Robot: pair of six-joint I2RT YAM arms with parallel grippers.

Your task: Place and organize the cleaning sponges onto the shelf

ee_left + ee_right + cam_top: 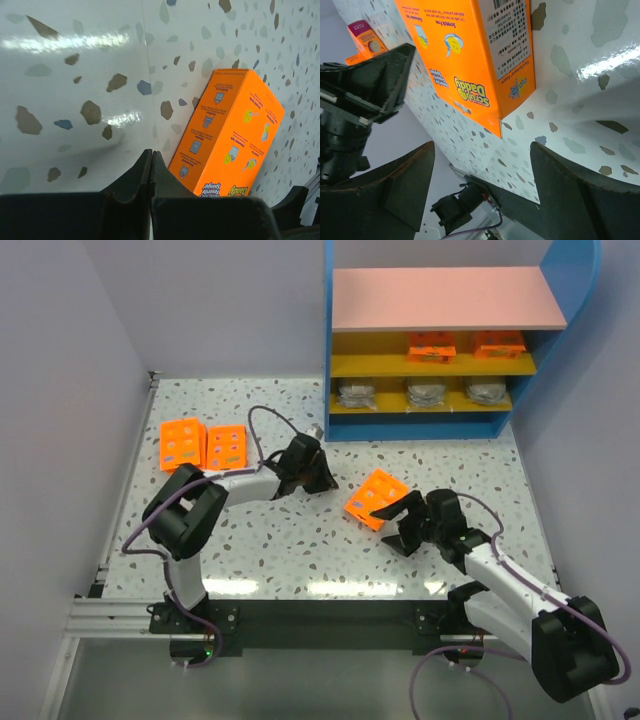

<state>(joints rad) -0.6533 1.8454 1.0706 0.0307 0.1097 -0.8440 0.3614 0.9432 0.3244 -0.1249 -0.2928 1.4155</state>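
One orange sponge pack (376,498) lies on the table's middle; it also shows in the left wrist view (230,135) and the right wrist view (470,55). My left gripper (325,483) is shut and empty just left of it (151,155). My right gripper (388,528) is open and empty just in front of the pack's near corner (485,165). More orange packs (183,443) (226,447) lie at the far left. The shelf (447,298) holds two orange packs (431,345) (498,343) on its upper yellow board and three grey wrapped pads (427,390) on the lower one.
The shelf stands at the back right against the wall. White walls close in the table's left and right sides. An aluminium rail (300,615) runs along the near edge. My left gripper (370,85) shows beside the pack in the right wrist view.
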